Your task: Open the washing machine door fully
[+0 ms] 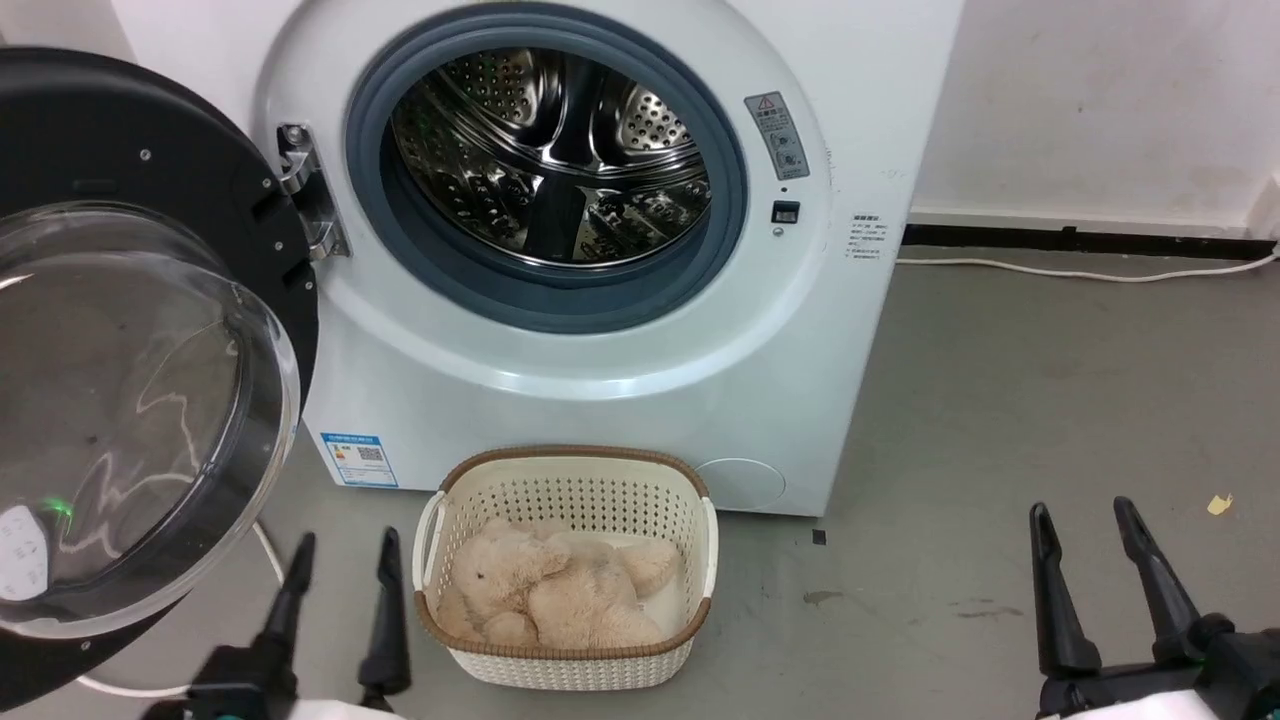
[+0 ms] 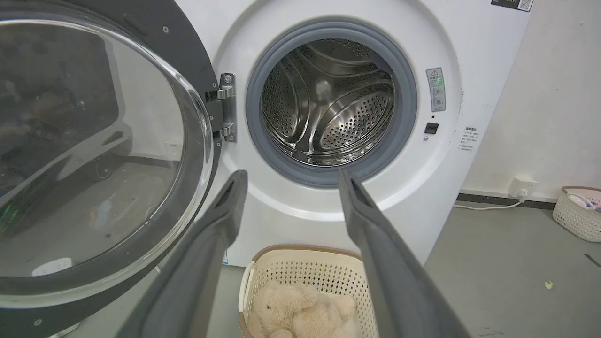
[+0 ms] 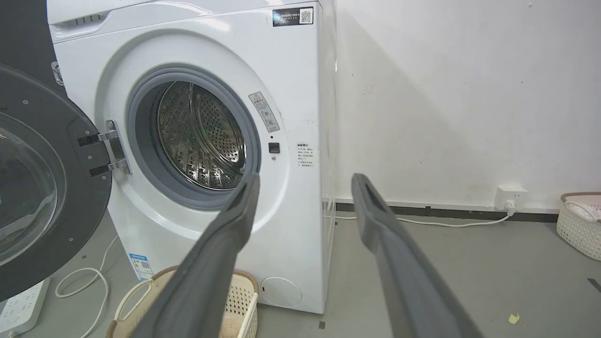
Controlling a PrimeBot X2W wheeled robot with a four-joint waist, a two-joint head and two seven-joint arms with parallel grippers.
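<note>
The white washing machine [image 1: 620, 400] [image 2: 450, 51] [image 3: 305, 94] stands ahead with its steel drum mouth uncovered. Its black washing machine door [image 1: 110, 130] [image 2: 188, 51] [image 3: 61, 155] hangs swung wide to the left on a metal hinge [image 1: 305, 195], its clear glass bowl bulging toward me. My left gripper [image 1: 345, 545] [image 2: 291, 178] is open, low near the door's lower edge and beside the basket, touching nothing. My right gripper [image 1: 1085, 515] [image 3: 305, 180] is open too, over the bare floor at the lower right, holding nothing.
A cream perforated basket [image 1: 570, 490] [image 2: 305, 272] with a beige plush toy [image 1: 560, 590] sits on the grey floor right before the machine. A white cable [image 1: 1080, 270] runs along the wall. A power strip [image 3: 21, 310] lies under the door. Another basket [image 3: 580, 223] stands far right.
</note>
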